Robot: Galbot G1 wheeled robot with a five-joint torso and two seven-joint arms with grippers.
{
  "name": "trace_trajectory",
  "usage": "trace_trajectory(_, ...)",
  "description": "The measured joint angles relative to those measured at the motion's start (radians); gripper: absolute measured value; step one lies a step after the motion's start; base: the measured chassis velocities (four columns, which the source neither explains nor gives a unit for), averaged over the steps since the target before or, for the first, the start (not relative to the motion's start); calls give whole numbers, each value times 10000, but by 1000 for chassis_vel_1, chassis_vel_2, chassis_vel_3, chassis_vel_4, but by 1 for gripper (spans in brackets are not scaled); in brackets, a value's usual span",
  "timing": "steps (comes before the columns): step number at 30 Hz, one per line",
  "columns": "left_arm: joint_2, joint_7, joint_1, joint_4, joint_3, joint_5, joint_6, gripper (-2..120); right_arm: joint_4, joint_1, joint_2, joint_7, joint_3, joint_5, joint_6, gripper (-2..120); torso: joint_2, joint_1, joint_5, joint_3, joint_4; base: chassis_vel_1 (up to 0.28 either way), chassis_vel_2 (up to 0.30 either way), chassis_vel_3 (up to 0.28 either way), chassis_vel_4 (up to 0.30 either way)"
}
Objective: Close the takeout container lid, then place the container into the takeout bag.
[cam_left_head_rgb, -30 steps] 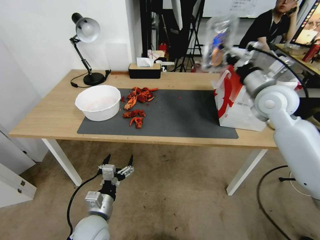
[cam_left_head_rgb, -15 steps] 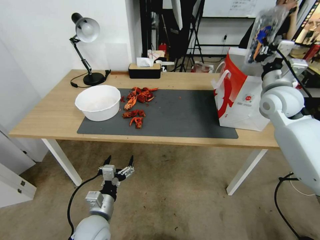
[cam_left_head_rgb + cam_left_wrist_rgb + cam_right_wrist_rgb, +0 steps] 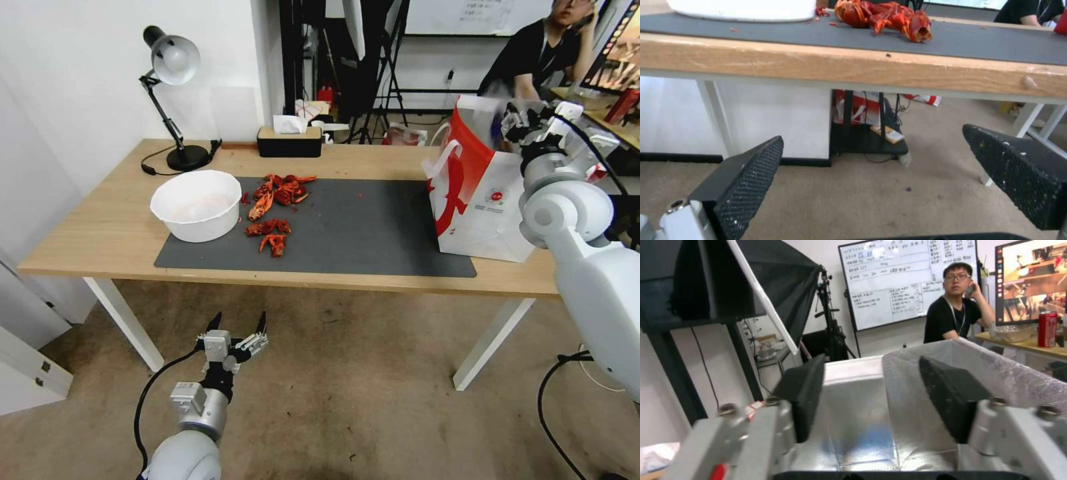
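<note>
The long light-wood table (image 3: 100,233) carried a dark grey rectangular mat (image 3: 373,233). At the mat's right end stood the large white paper takeout bag (image 3: 480,213) with red sides, upright and open at the top. This looked like the final step, bagging.

The right gripper (image 3: 530,123) hung at the bag's mouth. In the right wrist view its 2 black pads stood well apart with nothing between them, only the bag's silver lining (image 3: 853,400) beyond. The small clear plastic takeout container could not be picked out for certain. A bluish smear low on the lining may have been it, already inside; whether its lid was closed I cannot tell. If so, the next move called for lifting straight up, clear of the handles.

The left gripper (image 3: 237,323) waited below the table's front edge, spread wide and empty.
</note>
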Motion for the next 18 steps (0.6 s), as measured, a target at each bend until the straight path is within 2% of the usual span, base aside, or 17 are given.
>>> trace_trajectory(1,13,-4,11,-18,-8,0,2,100,30,-4,-12,0,15,5,1,65,0,0,-1,0,0,0,0,0,0)
trace_trajectory(3,22,-8,26,-37,-18,1,3,100,50,-9,-24,-10,18,4,18,68,0,0,-2,-1,0,0,0,0,0)
trace_trajectory(5,26,-14,80,-95,-41,6,4,100,108,-21,-73,-130,31,3,182,79,0,0,1,0,0,0,0,0,0)
trace_trajectory(7,22,-15,100,-113,-49,8,5,100,150,-34,-98,-208,46,7,258,81,0,1,0,0,1,0,0,0,0)
trace_trajectory(8,11,-16,132,-151,-68,14,6,100,290,-77,-154,-403,75,68,441,88,0,0,0,-1,0,0,0,0,0)
trace_trajectory(9,11,-16,132,-151,-68,14,6,100,290,-77,-154,-403,75,68,441,88,0,0,0,-1,0,0,0,0,0)
trace_trajectory(11,-17,-14,179,-189,-121,32,6,100,685,-259,-290,-881,133,146,767,96,0,0,-2,-1,1,0,0,0,0)
trace_trajectory(18,-127,64,268,-172,-223,127,-189,100,2156,-1662,-657,-2134,292,-224,1711,100,1,0,-1,-1,0,0,0,0,0)
